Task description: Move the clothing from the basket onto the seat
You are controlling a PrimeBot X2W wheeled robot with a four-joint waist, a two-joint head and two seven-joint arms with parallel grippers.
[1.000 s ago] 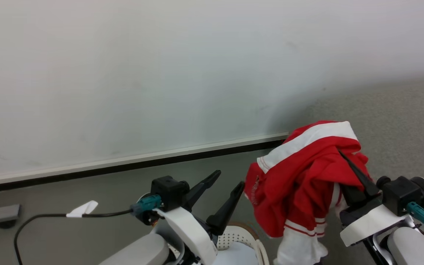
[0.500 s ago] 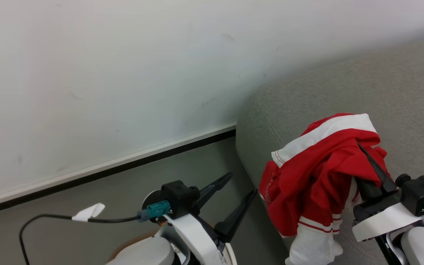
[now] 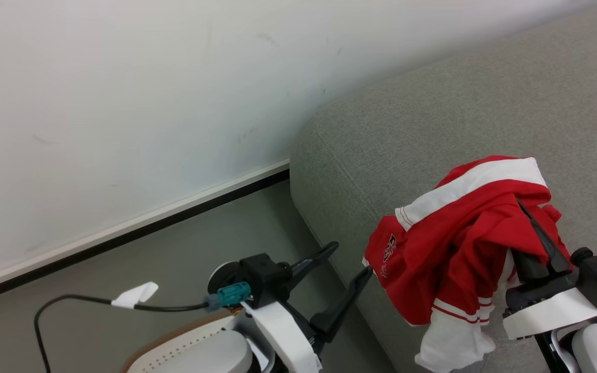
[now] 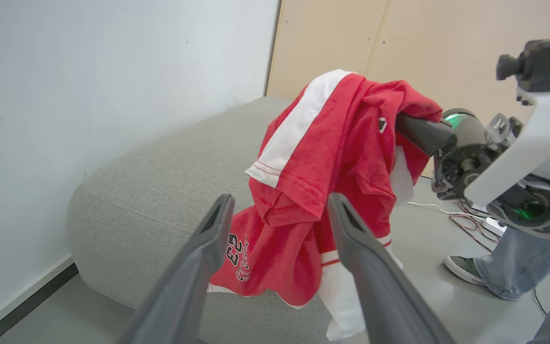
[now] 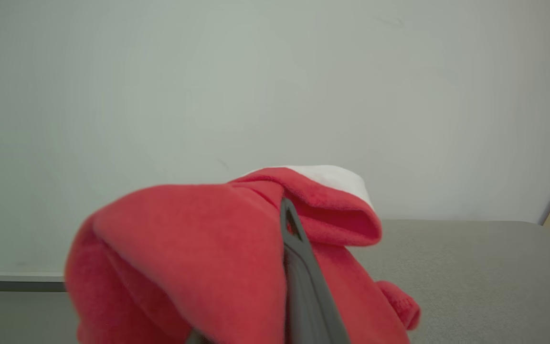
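- One red jersey with white panels, clamped in the right gripper and draped over its closed dark fingers. White cuff with thin red stripes dangling lowest.
- Hangs over the near rounded corner of the one grey sofa, clear of the laundry basket. Cannot tell whether any fabric touches the cushion.
- One basket: a slice of perforated cream wall and brown rim at the bottom edge of the head view. Partly hidden by the left arm, on the floor off the sofa's end.
- Two grippers. Left gripper spread wide with nothing between its fingers, near the sofa's corner, just beside the jersey but apart from it.
- Head view, unlike the wrist views: the basket, plus a black cable with a white tag running to the left wrist.
- Left wrist view, unlike the head view: a black "23" print low on the jersey, a person's shoe and jeans leg on the floor past the right arm, loose floor cables, and tan wall panels.
- Right wrist view, unlike the other two: one dark finger seen edge-on, red fabric bunched against it, pale wall behind.
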